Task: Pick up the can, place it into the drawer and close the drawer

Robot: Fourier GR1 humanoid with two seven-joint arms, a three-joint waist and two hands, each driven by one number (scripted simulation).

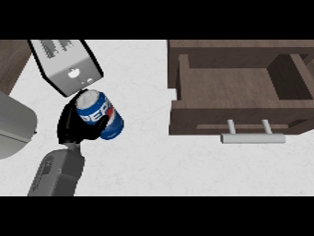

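A blue can [98, 115] is seen wrapped by the black fingers of the left hand [75, 124] over the white tabletop [152, 161], to the left of an open wooden drawer [244, 85]. The fingers are curled round the can's left side, so the pick-up step appears to be in hand or just completed; whether the can is clear of the tabletop cannot be told from this view. The can is tilted, its silver top [86, 98] turned up and to the left, its base down and to the right, so its long axis is set on a slant running from upper left to lower right. The drawer is pulled out, its cavity bare and its metal handle [252, 137] facing the lower edge. The can is well apart from it. The next move is judged to call for a carry to the right, over the drawer's left wall, with the can lowered inside before release; the drawer is not yet closed. The right hand is not shown. A grey toaster-like box [67, 64] stands just above the can.
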